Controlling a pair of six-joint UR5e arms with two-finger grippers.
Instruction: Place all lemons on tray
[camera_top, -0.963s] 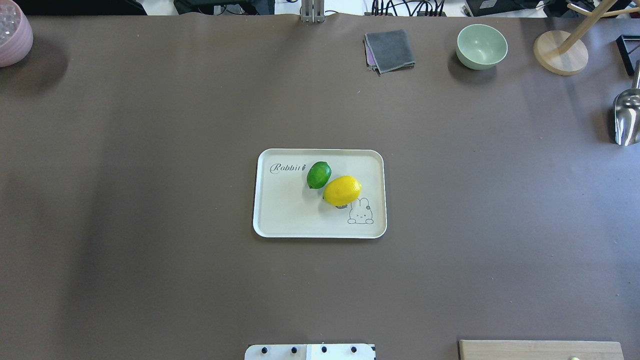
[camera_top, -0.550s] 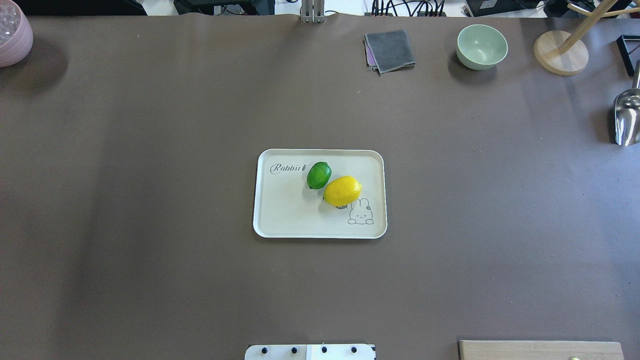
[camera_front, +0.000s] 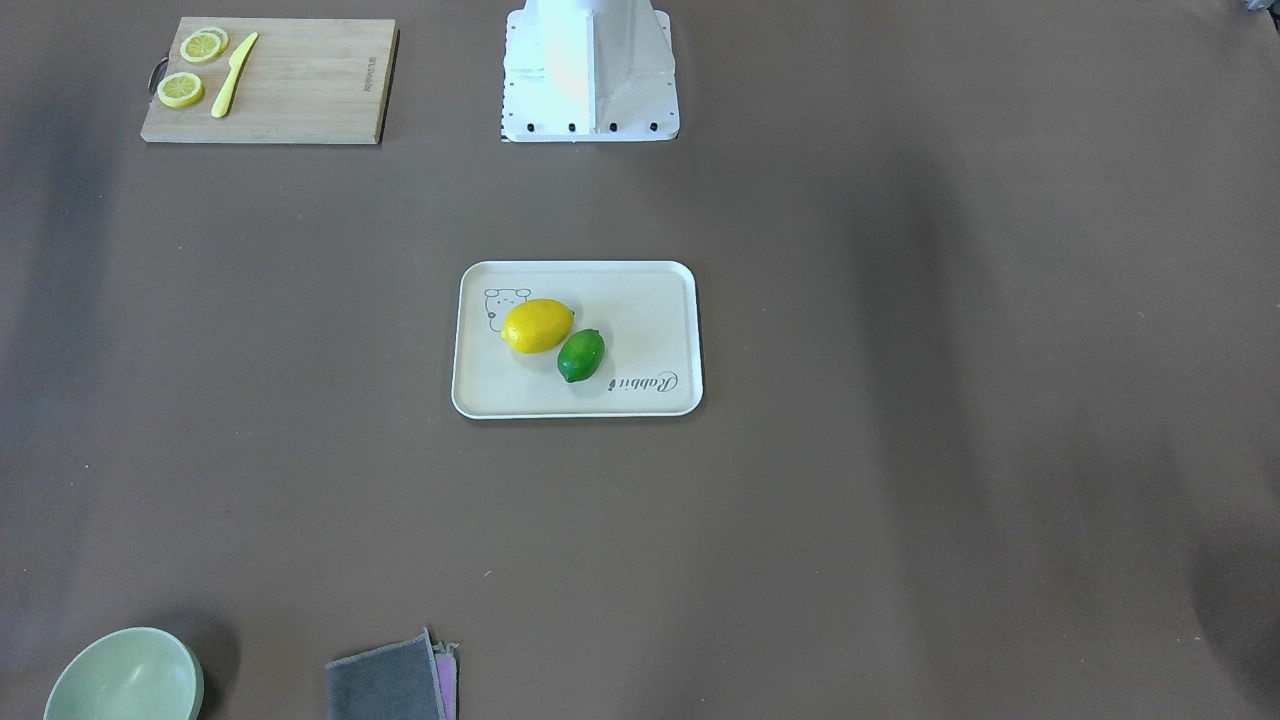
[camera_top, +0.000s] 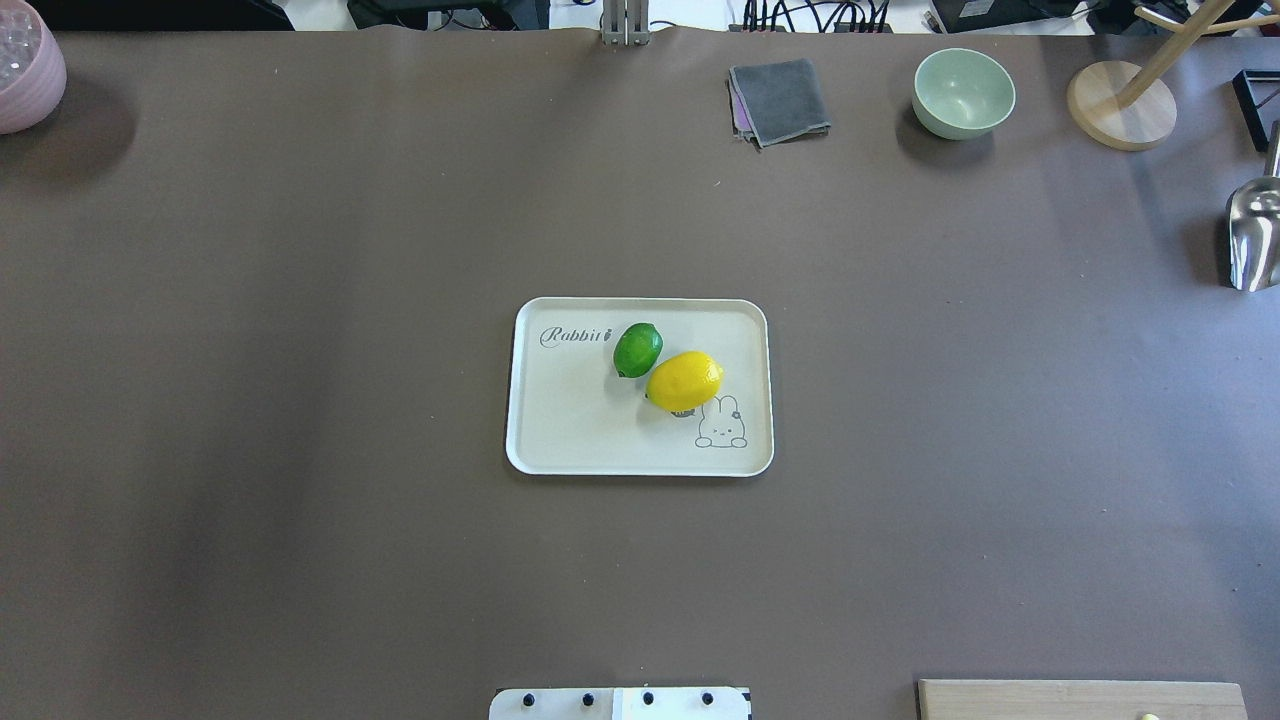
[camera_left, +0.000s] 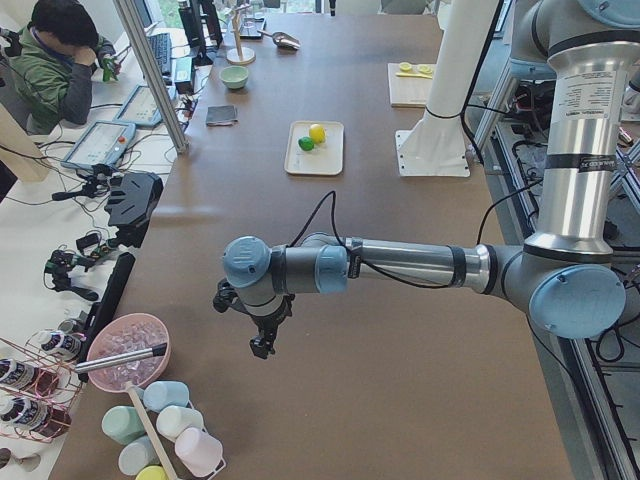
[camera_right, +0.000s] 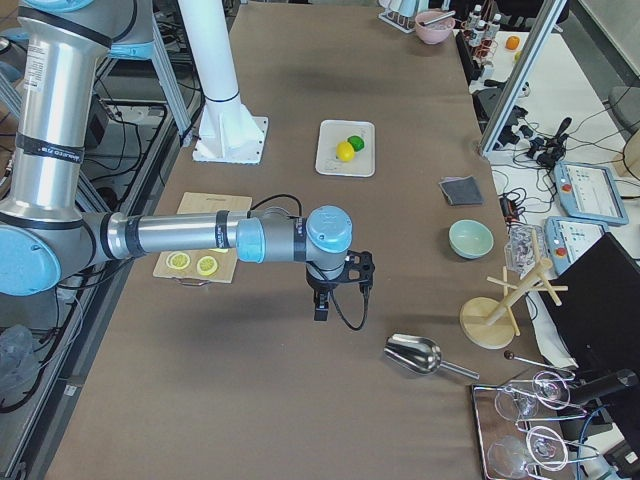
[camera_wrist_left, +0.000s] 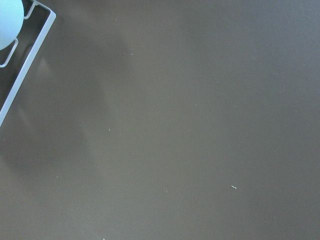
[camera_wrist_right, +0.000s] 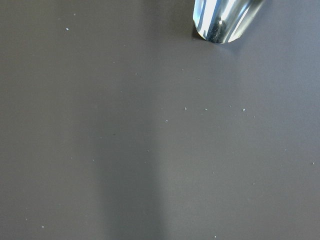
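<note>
I am seeing the green lemon (camera_top: 637, 349) and yellow lemon (camera_top: 685, 380) lying side by side mid-tray (camera_top: 560, 430); the task is looking done. The left gripper (camera_left: 262, 345) and right gripper (camera_right: 322, 308) are hanging well apart at opposite table (camera_top: 300, 300) ends, likely parked clear. I cannot tell the finger state.

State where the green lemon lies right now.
In the overhead view the green lemon lies on the tray, in its far half right of the Rabbit script, with the yellow lemon beside it on the near right.
</note>
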